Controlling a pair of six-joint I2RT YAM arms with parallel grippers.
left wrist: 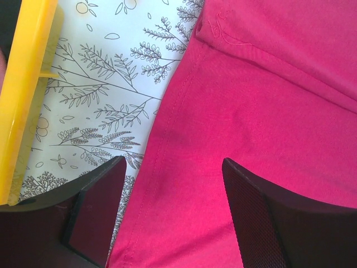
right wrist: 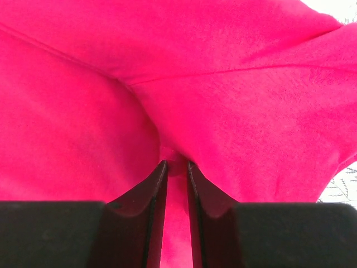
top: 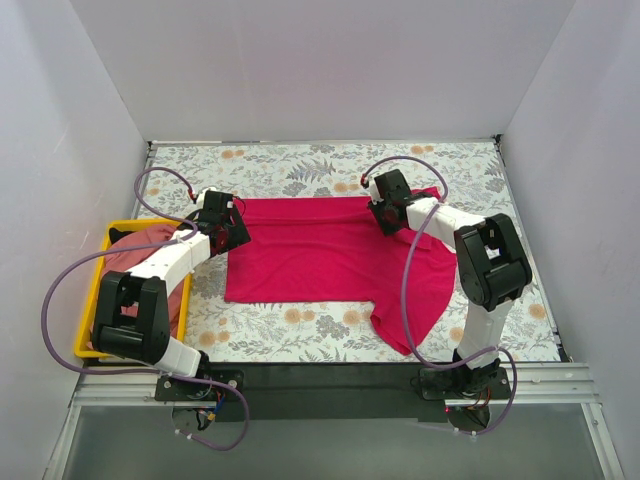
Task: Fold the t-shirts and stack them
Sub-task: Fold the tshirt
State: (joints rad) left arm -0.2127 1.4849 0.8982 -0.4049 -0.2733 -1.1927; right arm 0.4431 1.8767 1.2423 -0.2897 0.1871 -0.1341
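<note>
1. White walls [top: 320, 70] close in a table [top: 300, 170] covered with a leaf-and-flower print.
2. A yellow bin [top: 95, 290] sits at the table's left side, and a dull pink shirt [top: 140, 250] lies crumpled inside it.
3. A bright red shirt [top: 320, 250] lies spread on the table to the right of the bin, with a strip of the printed cover showing between the two. The end of the shirt farthest from the bin hangs down toward the near edge of the table in a loose flap.
4. The left gripper [top: 232, 228] is over the edge of the red shirt closest to the bin. Its fingers are spread wide. In the wrist view one finger is over the print and the other over the cloth, with the stitched hem running between them. It holds nothing.
5. The right gripper [top: 385, 215] is over the shirt, in from its edges, on the side away from the bin. Its fingers are drawn almost together and pinch a small fold of red cloth, which bunches around the tips.
</note>
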